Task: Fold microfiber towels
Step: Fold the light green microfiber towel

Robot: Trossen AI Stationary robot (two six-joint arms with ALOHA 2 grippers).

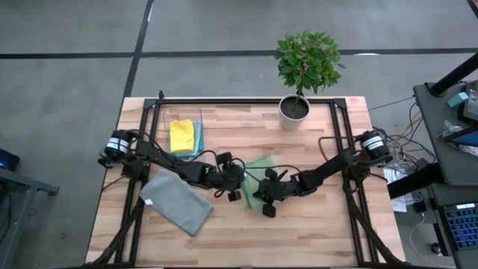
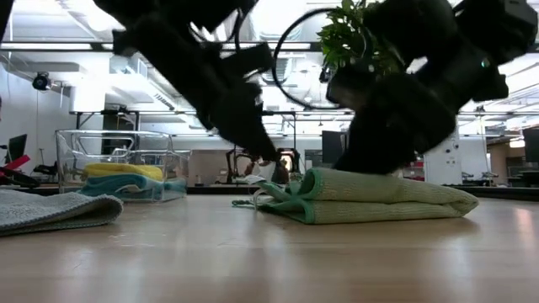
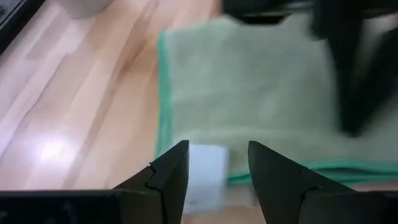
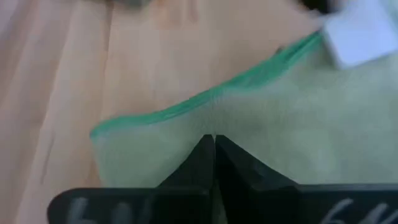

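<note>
A light green microfiber towel (image 1: 261, 163) lies folded in several layers on the table's middle (image 2: 379, 202), with a white tag (image 3: 206, 163) at one corner. My left gripper (image 3: 217, 163) hovers open at that corner, its fingers on either side of the tag; I cannot tell if they touch it. My right gripper (image 4: 214, 140) is shut, its tips on the towel's top near a green-hemmed edge (image 4: 186, 106). A grey towel (image 1: 177, 202) lies flat at the near left. Yellow (image 1: 181, 135) and teal towels lie stacked in a clear bin. My right gripper rests its shut fingertips (image 4: 205, 149) on the green towel's upper layer (image 4: 261, 130), a little in from the hemmed edge, slanting down from the table's right side. Whether cloth is caught between the tips does not show. The towel lies flat on the table.
The clear bin (image 1: 166, 119) stands at the far left. A potted plant (image 1: 297, 104) stands at the far edge, right of middle. Black frame rails (image 1: 340, 142) run along the table's sides. Bare wood lies along the near edge.
</note>
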